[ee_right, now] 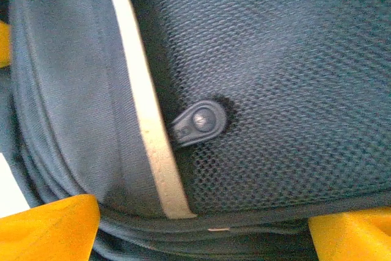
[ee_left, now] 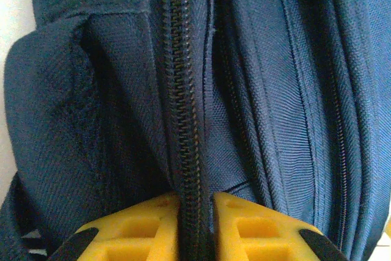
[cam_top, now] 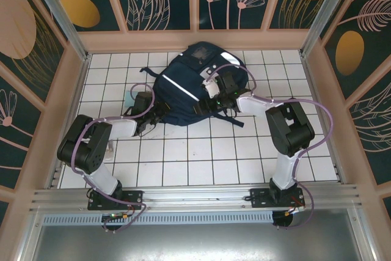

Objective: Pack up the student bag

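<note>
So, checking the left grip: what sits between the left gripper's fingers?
The student bag's black zipper, clamped between the yellow fingers, in the left wrist view.

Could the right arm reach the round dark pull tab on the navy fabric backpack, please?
Probably yes: the round dark pull tab on the navy fabric backpack lies uncovered ahead of the open right gripper.

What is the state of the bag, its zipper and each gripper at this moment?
student bag: lying on the table.
zipper: closed along the visible stretch.
left gripper: shut on the zipper.
right gripper: open, jaws wide apart, close against the bag.
</note>
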